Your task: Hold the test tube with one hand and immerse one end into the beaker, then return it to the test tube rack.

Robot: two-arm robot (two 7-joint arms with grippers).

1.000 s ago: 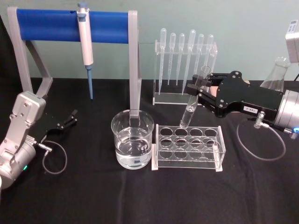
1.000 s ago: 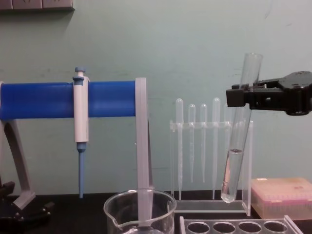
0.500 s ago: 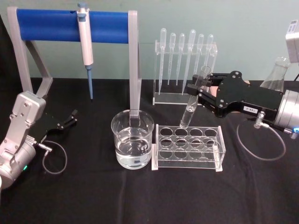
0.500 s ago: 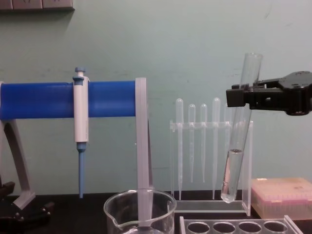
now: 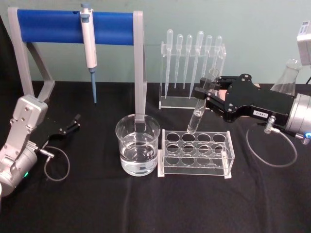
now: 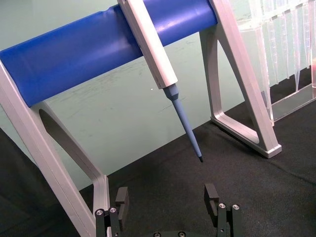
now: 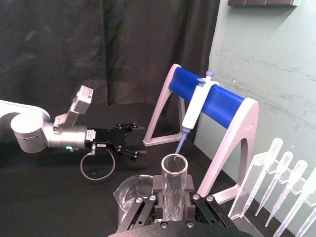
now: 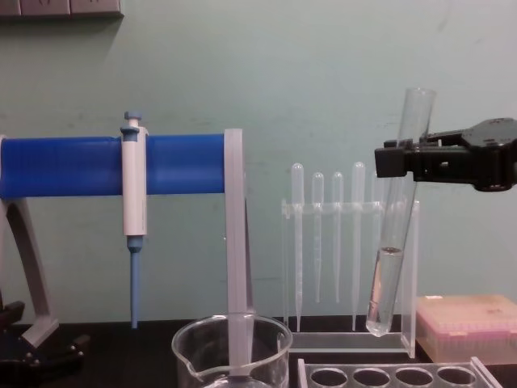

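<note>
Holding step looks done: the right gripper [image 5: 201, 92] is pinching the test tube [image 5: 198, 112] near its upper part. The tube is tilted with some liquid inside, and its round end hangs just above the back row of the test tube rack [image 5: 194, 171], not seated in a hole. The beaker [image 5: 138, 148] sits just left of the rack, part-filled, with the tube apart from it. Can't tell whether the dip is done, so my guess is that either dip plus return or just the return is left. The left gripper [image 5: 73, 122] is parked low at the left of the desk [image 5: 97, 204], jaws spread, empty.
</note>
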